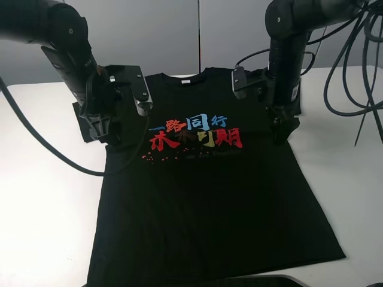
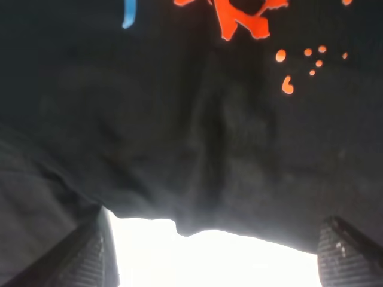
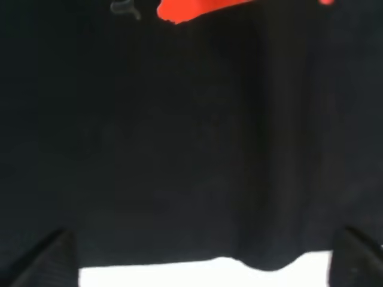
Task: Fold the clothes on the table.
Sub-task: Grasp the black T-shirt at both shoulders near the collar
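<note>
Left gripper and right gripper hover spread wide, each straddling an armpit edge of the black T-shirt below, seemingly placed to pinch it for folding.

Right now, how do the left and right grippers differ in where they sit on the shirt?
The left gripper hangs over rumpled cloth at the T-shirt edge; the right gripper is over flatter cloth. Between the left gripper's fingers a broad patch of table shows; between the right's, only a thin strip. Both are open, low by the shoulders.
</note>
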Available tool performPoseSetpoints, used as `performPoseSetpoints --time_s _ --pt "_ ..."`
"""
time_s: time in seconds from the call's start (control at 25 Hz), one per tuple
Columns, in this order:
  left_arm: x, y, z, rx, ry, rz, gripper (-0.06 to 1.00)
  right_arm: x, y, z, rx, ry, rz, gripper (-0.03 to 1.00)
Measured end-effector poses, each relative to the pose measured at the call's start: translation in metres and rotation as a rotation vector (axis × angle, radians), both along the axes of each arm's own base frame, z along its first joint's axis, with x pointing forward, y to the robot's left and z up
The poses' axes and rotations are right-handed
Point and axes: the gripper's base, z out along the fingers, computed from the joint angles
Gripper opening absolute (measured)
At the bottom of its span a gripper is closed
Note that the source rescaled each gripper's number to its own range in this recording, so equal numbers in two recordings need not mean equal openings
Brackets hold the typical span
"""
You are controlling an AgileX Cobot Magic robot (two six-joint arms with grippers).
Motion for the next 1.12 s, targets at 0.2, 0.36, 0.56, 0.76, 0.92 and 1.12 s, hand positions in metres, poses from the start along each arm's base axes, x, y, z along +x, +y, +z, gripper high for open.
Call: performPoseSetpoints --time_s 0.2,0.36,0.56,0.76,0.92,1.12 --pt "0.003 -0.001 -0.016 0.028 0.019 -0.008 0.98 0.004 -0.001 -0.006 -0.018 -0.028 0.009 0.71" --pt "0.006 -0.002 -0.023 0.029 0.013 -0.015 0.98 0.007 0.001 -0.006 -0.011 -0.072 -0.008 0.8" --pt "0.007 -0.003 -0.031 0.036 0.013 -0.022 0.98 0.012 0.002 -0.007 -0.004 -0.12 0.0 0.81" --pt "0.008 -0.003 -0.047 0.062 0.045 -0.025 0.98 0.007 -0.005 -0.017 -0.047 -0.139 0.052 0.81" --pt "0.009 -0.002 -0.052 0.079 0.048 -0.033 0.98 0.0 -0.011 -0.033 -0.075 -0.151 0.078 0.81" --pt "0.01 -0.002 -0.056 0.095 0.046 -0.036 0.98 -0.001 -0.011 -0.034 -0.071 -0.166 0.081 0.81"
